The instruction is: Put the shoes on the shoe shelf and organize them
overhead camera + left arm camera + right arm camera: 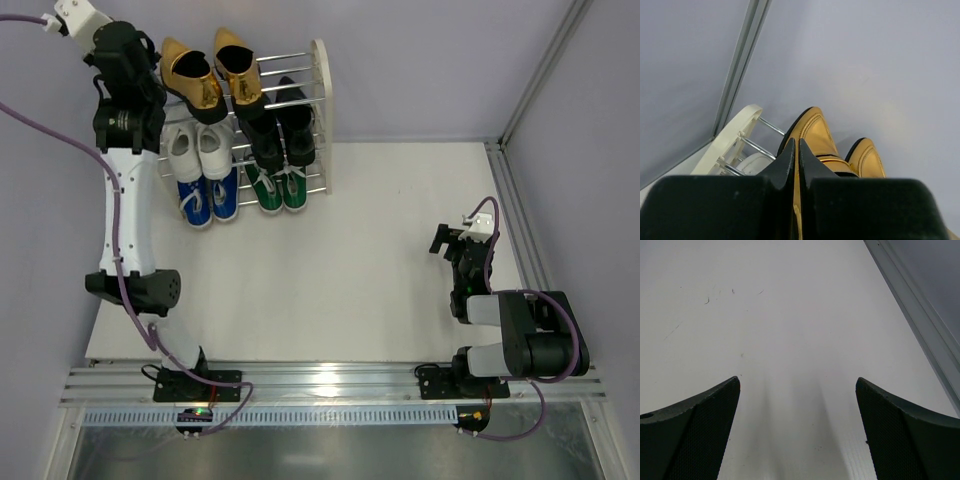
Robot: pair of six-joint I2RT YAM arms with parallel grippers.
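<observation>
Pinched nearly together, left gripper (796, 148) hovers over gold pointed shoes (812, 131) atop the shoe shelf (321, 95), upper left of the top view; right gripper (797, 382) gapes wide above the table (790, 305), lower right.

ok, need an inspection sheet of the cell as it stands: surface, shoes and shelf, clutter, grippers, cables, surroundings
Surface: white table, faint scuffs in the right wrist view.
Job's things: shoe shelf carries five pairs: gold shoes on top, white sneakers and black loafers below, blue sneakers and green sneakers lowest, at the front.
Clutter: nothing seen.
Grippers: left gripper nearly shut, at the gold shoes; whether it pinches one cannot be told. Right gripper open over the table.
Cables: purple cables run along both arms.
Surroundings: plain walls, aluminium frame on the right.
</observation>
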